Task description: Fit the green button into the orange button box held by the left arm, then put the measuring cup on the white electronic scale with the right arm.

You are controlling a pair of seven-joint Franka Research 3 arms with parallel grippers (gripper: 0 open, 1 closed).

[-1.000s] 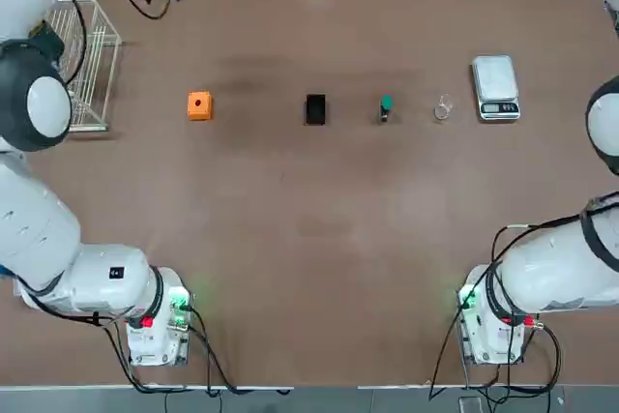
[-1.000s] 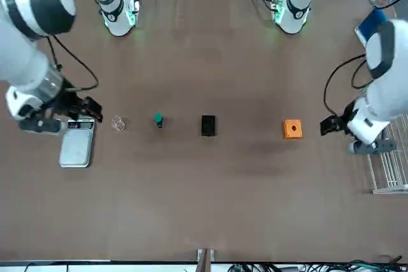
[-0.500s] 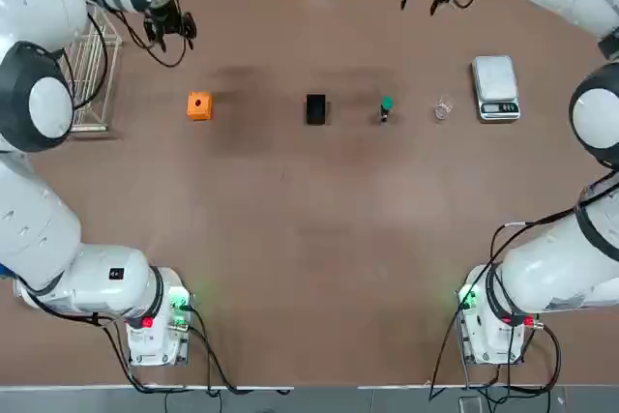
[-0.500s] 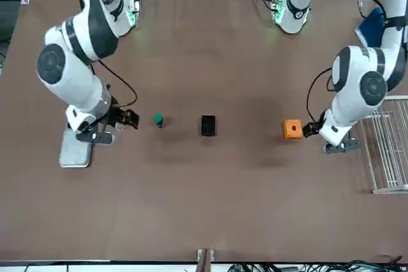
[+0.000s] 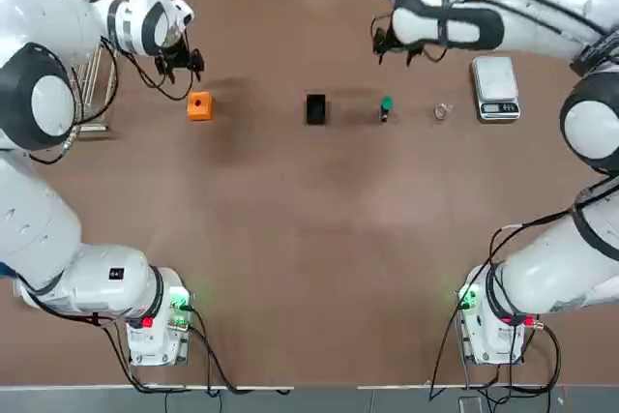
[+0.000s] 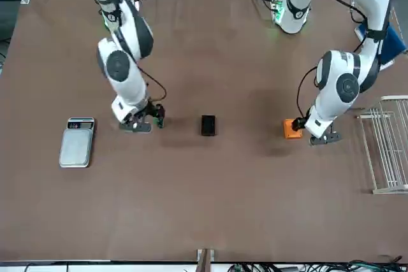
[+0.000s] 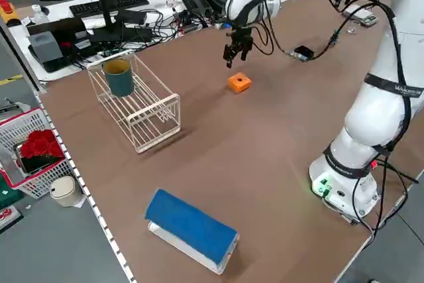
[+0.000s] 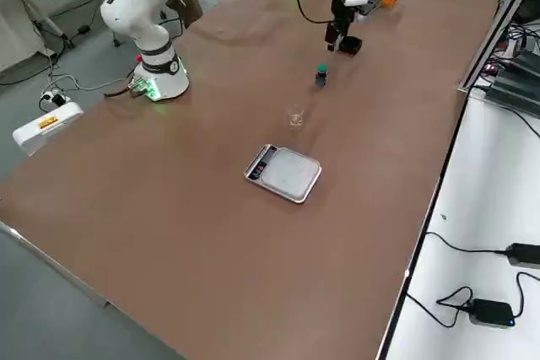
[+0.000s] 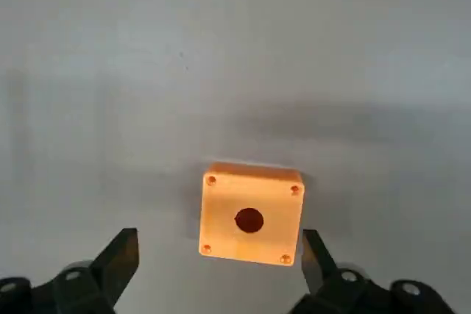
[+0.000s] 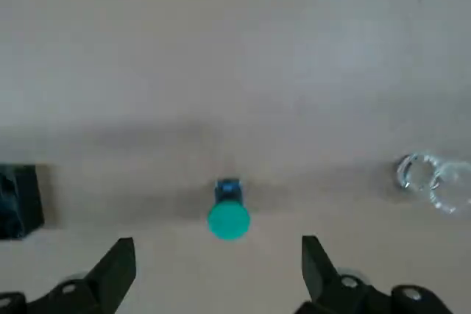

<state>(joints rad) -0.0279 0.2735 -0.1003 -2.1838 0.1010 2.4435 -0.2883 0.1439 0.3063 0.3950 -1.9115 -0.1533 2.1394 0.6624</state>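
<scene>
The orange button box [image 5: 199,105] sits on the table [image 5: 309,239] with its round hole up, and the left gripper [image 9: 221,273] hovers above it with jaws wide and empty. Right of the box in the top view come a black block [image 5: 315,109], the green button [image 5: 385,106] under the wide-open right gripper [image 10: 217,273], the measuring cup [image 5: 443,110], then the white electronic scale [image 5: 496,87]
</scene>
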